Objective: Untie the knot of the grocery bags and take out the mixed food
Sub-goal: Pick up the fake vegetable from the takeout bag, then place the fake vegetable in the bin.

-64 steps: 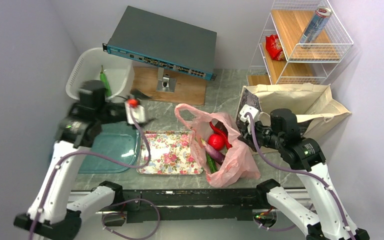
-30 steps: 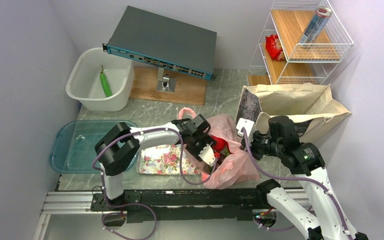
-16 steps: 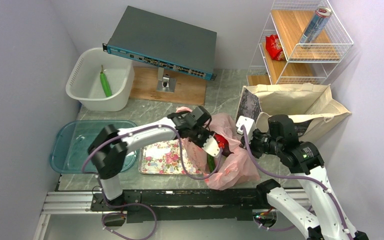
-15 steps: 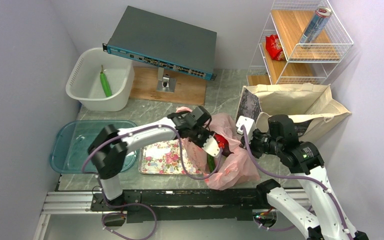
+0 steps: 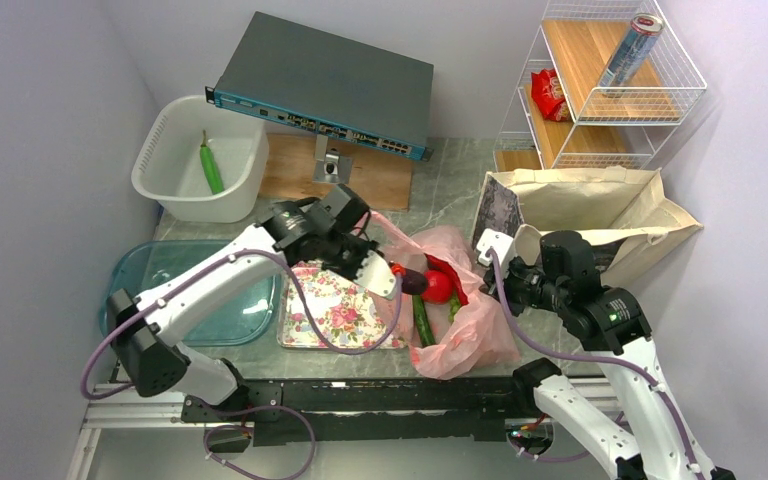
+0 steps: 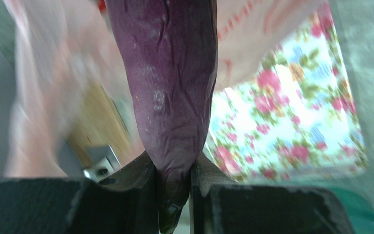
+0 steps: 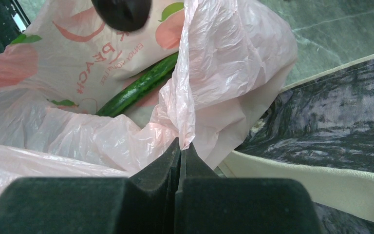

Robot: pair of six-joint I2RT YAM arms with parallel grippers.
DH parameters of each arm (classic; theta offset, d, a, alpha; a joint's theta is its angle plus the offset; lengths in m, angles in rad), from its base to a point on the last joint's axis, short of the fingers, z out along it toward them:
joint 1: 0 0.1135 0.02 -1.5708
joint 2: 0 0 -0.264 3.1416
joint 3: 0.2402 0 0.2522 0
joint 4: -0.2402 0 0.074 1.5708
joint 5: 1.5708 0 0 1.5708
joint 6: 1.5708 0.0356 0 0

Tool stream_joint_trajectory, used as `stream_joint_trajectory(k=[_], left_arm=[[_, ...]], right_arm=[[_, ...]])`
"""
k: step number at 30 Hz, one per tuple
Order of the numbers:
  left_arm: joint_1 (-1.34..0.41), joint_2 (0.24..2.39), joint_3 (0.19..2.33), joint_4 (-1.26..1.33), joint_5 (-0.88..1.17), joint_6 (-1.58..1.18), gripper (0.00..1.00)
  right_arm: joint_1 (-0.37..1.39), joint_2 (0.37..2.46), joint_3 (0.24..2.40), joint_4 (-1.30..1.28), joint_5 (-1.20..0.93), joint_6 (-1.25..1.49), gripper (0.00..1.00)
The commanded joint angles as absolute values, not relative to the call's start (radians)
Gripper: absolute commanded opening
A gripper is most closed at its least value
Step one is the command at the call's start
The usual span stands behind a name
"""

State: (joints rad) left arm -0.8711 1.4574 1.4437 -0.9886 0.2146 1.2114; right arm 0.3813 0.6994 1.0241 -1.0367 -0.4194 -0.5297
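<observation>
The pink plastic bag (image 5: 460, 320) lies open at the table's front centre; no knot shows. Inside it are a red apple (image 5: 438, 286), a red pepper (image 5: 453, 272) and a green cucumber (image 5: 422, 322), also in the right wrist view (image 7: 139, 87). My left gripper (image 5: 392, 276) is shut on a purple eggplant (image 6: 168, 78), held at the bag's mouth above the floral tray (image 5: 335, 312). My right gripper (image 7: 181, 148) is shut on the bag's right rim (image 7: 190, 112). The beige tote (image 5: 600, 215) lies behind it.
A white basin (image 5: 175, 175) with a green pepper (image 5: 209, 166) stands at the back left. A teal tray (image 5: 145, 275) lies front left. A network switch (image 5: 325, 85) sits at the back. A wire rack (image 5: 600, 90) holds a can (image 5: 632, 50) and a red packet (image 5: 548, 94).
My left arm swung from the basin into the pink bag, closed on the eggplant and is now drawing it back out to the left. My right gripper keeps hold of the bag's rim.
</observation>
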Motion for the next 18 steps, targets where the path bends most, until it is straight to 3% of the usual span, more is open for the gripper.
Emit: stream_joint_trajectory(k=[1,6,13,18], left_arm=[[-0.8,1.332,1.433,-1.233,0.15,1.179,0.0],[-0.5,1.258,1.655,-1.369,0.464,1.002,0.0],[0.151,1.25,1.776,-1.353,0.833,0.778,0.0],[0.518,1.395,1.881,-1.106,0.929,0.459,0.0]], right_arm=[[0.381,0.691,1.039,-0.99,-0.406,-0.511,0.0],[0.382,0.693,1.031,-0.981,-0.408,-0.51,0.0],[0.381,0.71,1.039,-0.994,-0.425,-0.518,0.0],[0.382,0.729,1.062,-1.003,-0.416,-0.513,0.0]])
